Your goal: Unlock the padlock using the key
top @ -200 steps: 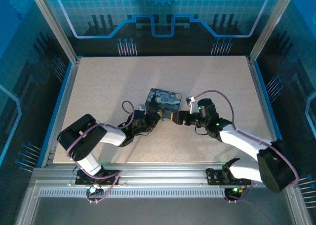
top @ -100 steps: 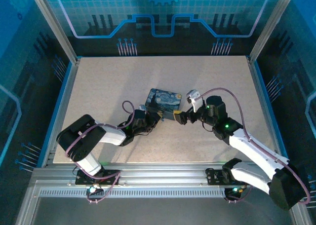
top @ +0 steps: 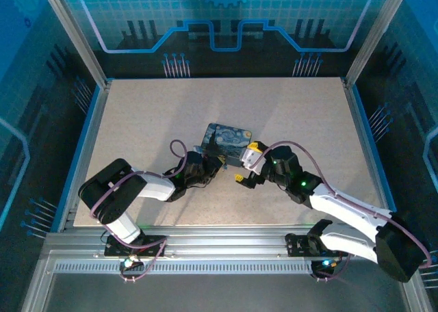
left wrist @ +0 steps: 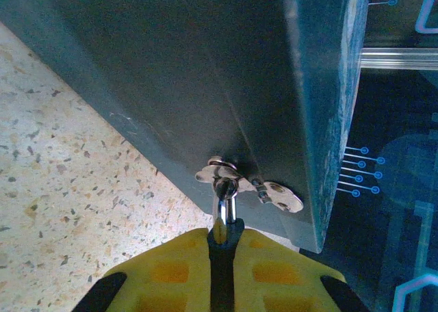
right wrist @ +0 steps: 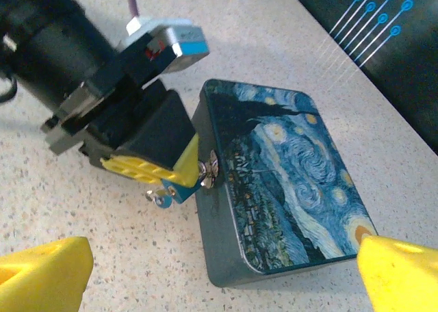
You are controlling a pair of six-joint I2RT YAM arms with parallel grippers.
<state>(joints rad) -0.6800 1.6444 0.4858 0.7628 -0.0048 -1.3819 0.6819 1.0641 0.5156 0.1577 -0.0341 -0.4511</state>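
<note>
The small blue padlock (right wrist: 179, 187) hangs by its silvery shackle (left wrist: 226, 204) from the hasp on the side of the night-sky tin (right wrist: 294, 168). My left gripper (left wrist: 224, 233) is shut on the padlock, its yellow fingers (right wrist: 171, 163) just off the tin's wall. The key (right wrist: 157, 198) sticks out of the padlock's lower end, its small silvery head just above the table. My right gripper (right wrist: 219, 278) is open wide and holds nothing. It hovers back from the tin's near corner, apart from the key. From above, the two grippers (top: 211, 167) (top: 246, 163) face each other at the tin (top: 229, 137).
The tin lies flat on the speckled table (top: 150, 120), near its middle. Blue rails (top: 85, 148) frame the table on both sides. Cables loop over both wrists near the tin. Bare tabletop lies behind the tin and to either side.
My right gripper has opened wide, turned and drawn slightly back from the padlock, leaving the key in it. The left gripper has stayed shut on the padlock in the same place.
</note>
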